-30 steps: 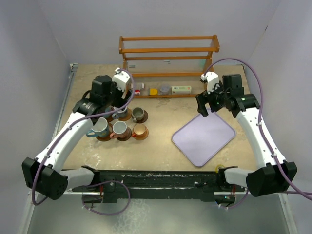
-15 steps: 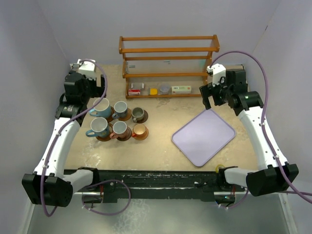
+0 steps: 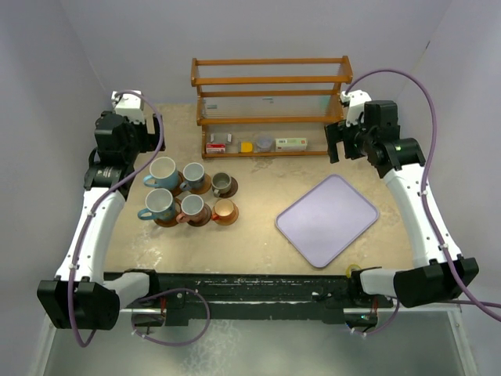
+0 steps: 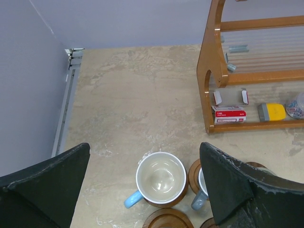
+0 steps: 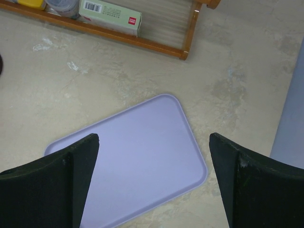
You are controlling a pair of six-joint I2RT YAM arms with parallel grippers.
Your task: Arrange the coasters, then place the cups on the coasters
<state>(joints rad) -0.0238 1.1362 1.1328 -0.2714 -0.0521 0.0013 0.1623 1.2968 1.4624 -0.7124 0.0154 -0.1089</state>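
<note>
left fingers (image 4: 47,183): spread wide, holding nothing; the dark pads fill the two lower corners of the left wrist view, and in the top view this arm sits at the upper left, up and left of the cups
light blue cup (image 4: 160,178): low in the gap between the left fingers, touched by neither; upright, pale inside showing, handle towards the lower left
cups (image 3: 192,207): six, upright, in two rows of three at left-centre of the top view; two larger light blue ones at the left end, a grey-blue and a grey one in the far row, a brownish and an orange one in the near row
coasters (image 4: 193,175): one under each cup, brown edges showing around the bases, close together on the counter (image 4: 133,95)
wooden rack (image 3: 270,102): top centre of the top view, standing on the counter behind the cups
rack's lowest shelf: a red-and-white box (image 4: 229,113), a yellow item (image 4: 272,111), then a green-and-white box (image 5: 110,13)
lavender tray (image 3: 327,219): right of centre, flat, turned at an angle, well apart from the cups
right fingers (image 5: 259,190): spread wide, holding nothing; the tray lies below and between them, untouched; no cup or coaster in the right wrist view
</note>
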